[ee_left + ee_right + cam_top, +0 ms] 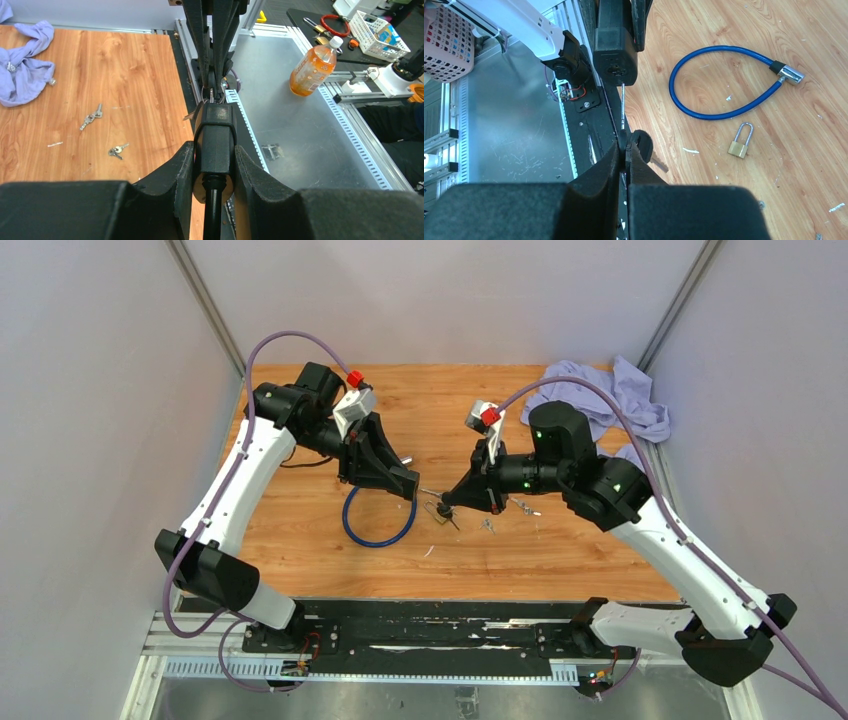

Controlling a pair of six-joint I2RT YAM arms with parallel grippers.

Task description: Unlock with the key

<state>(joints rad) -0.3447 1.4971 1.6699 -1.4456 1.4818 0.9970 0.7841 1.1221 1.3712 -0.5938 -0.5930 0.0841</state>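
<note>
My left gripper (215, 165) is shut on a black lock body (216, 132) and holds it above the table's front part. The lock's keyhole face (615, 69) points toward my right gripper (625, 150). That gripper is shut on the black head of the key (638, 142). The key's thin blade (622, 102) points straight at the lock. Its tip ends at the lower edge of the face, and the keyhole shows uncovered. In the top view the two grippers (405, 485) (450, 498) meet nose to nose.
The blue cable (719, 82) lies in a loop on the wood, its two ends joined in the silver metal lock. A small brass padlock (739, 145) sits near it. Spare key bunches (91, 117) (117, 150) lie loose. A purple cloth (600, 395) is at the back right.
</note>
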